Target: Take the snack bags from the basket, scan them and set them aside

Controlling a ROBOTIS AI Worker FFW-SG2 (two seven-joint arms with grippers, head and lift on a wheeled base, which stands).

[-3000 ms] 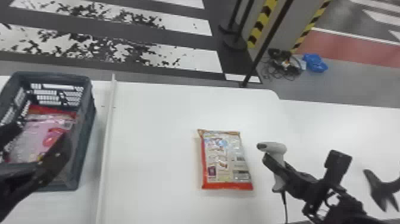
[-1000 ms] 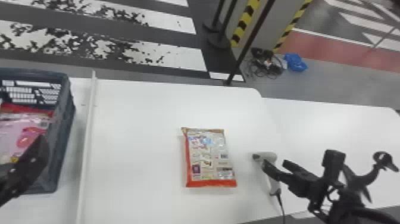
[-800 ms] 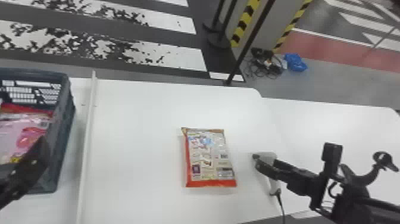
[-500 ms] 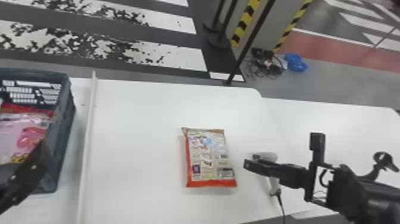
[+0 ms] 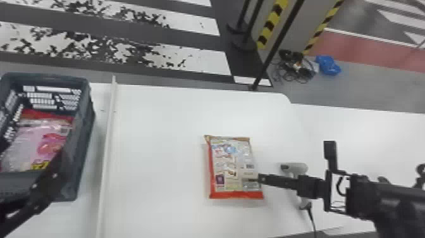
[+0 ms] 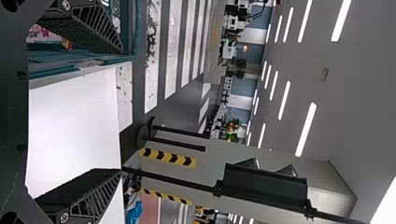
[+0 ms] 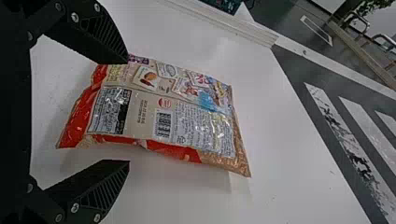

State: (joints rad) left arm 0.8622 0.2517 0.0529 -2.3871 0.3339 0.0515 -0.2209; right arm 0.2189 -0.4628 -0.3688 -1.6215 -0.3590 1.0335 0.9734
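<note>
Right fingers (image 5: 278,181) gape wide at the right edge of the snack bag (image 5: 232,164).

Head cam looks fwd/down from above over table (image 5: 158,126) & basket (image 5: 83,136). L wrist cam, turned sideways, faces across rm to ceiling (image 6: 355,84), basket nr. R wrist cam looks down, v. close to snack bag (image 5: 232,164), shared w/ head cam.

Left gripper (image 5: 42,188); right gripper (image 5: 261,179) — both spread
</note>
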